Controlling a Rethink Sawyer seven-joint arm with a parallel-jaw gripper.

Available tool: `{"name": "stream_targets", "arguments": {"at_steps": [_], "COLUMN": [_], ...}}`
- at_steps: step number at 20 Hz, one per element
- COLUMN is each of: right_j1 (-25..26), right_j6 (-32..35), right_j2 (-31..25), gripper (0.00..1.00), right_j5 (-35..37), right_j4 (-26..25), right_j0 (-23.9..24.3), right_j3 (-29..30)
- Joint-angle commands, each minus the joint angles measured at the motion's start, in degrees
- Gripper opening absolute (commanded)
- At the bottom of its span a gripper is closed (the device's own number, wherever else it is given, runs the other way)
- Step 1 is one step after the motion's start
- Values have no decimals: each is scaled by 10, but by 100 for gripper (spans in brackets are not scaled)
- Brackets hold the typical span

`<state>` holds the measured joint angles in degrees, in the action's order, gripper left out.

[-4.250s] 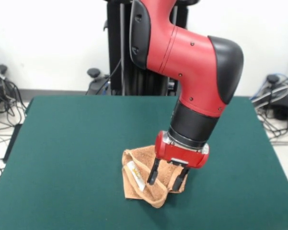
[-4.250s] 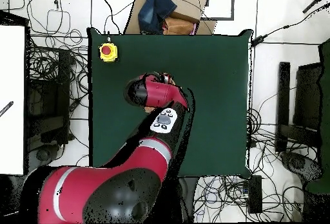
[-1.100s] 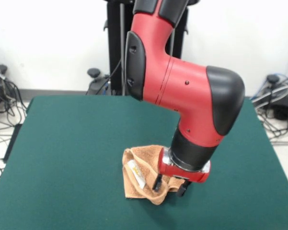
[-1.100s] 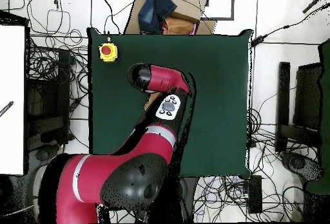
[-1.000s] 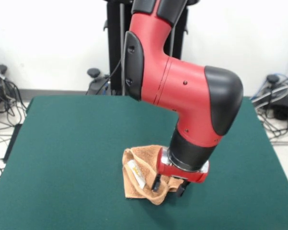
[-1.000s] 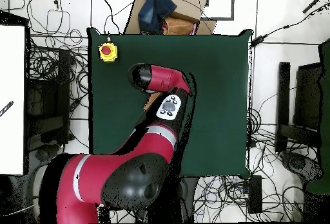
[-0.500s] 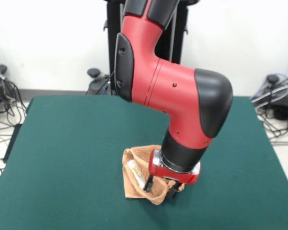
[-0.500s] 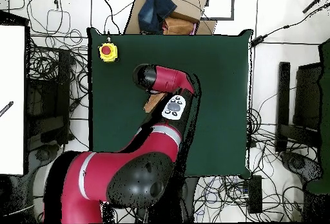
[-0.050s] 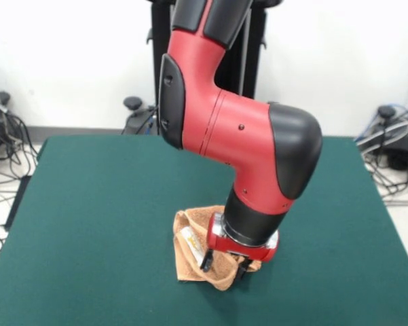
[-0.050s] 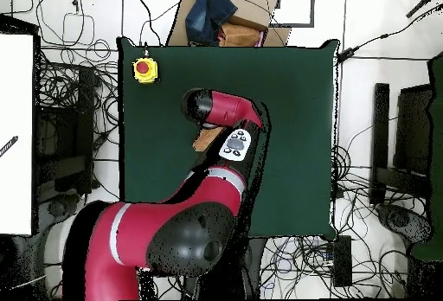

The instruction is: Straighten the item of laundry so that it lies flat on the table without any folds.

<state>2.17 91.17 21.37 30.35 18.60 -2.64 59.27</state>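
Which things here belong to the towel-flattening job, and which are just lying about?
Job:
- crumpled towel
- green table
- hand, down on the towel

Lying about:
- red button on a yellow box at a table corner
- cardboard box with blue cloth beyond the table

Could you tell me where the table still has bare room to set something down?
Most of the table is bare: the wide stretch between the towel and the red button corner, and the whole side beyond the arm. It is crowded only where the gripper stands over the crumpled towel.
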Motion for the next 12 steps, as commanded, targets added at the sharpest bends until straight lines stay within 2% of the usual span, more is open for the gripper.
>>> {"name": "stream_targets", "arguments": {"at_steps": [1, 9, 12], "right_j1": [26, 35, 37], "right_j6": [127, 110, 108], "right_j2": [-63, -78, -81], "gripper": [100, 100, 100], "right_j5": [30, 109, 109], "right_j4": [19, 24, 24], "right_j0": [12, 25, 26], "right_j3": [21, -5, -9]}}
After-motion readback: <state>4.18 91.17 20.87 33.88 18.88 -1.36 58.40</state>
